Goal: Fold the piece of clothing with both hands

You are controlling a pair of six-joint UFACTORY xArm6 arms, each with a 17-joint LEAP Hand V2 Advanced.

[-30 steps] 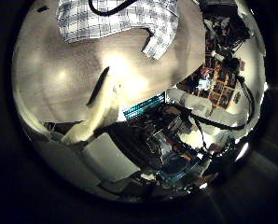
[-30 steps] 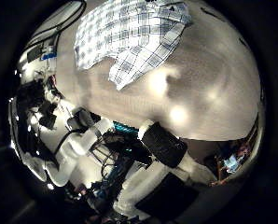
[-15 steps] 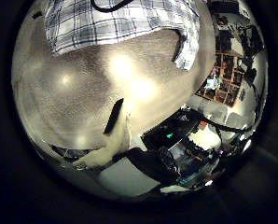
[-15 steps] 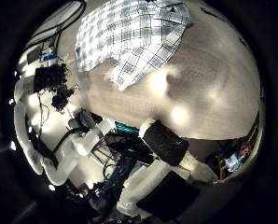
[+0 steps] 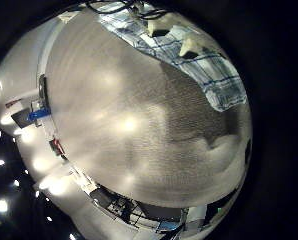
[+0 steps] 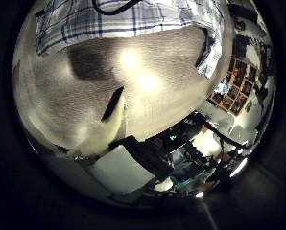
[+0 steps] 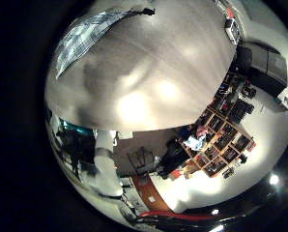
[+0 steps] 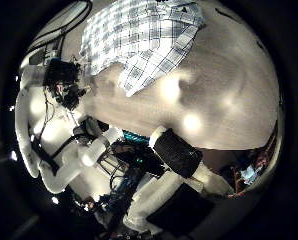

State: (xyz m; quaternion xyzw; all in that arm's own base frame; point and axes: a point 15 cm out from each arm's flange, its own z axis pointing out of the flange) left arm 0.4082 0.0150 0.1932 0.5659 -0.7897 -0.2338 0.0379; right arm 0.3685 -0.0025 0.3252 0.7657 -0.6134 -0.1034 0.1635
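Observation:
A checked shirt (image 8: 139, 40) lies spread flat on the table (image 8: 219, 90), one sleeve end pointing toward me. In the right thumb side palm view the left hand (image 8: 61, 82) hangs on its arm beside the shirt's edge, above the table. The shirt also shows in the left thumb side palm view (image 6: 124, 19), beyond a straight finger (image 6: 111, 105) of the left hand. It shows in the left little finger side palm view (image 5: 194, 60) under pale fingertips (image 5: 187, 42), and far off in the right little finger side palm view (image 7: 91, 34). Neither hand holds anything.
Bare table top (image 6: 95, 77) lies between both hands and the shirt. A shelf with small items (image 7: 221, 121) stands past the table's edge. Equipment and boxes (image 5: 39, 110) sit beside the table's far side.
The left hand has moved toward the shirt, which now spans more of its thumb side view. In the right thumb side view the left hand has risen closer to the shirt. The right hand stayed still.

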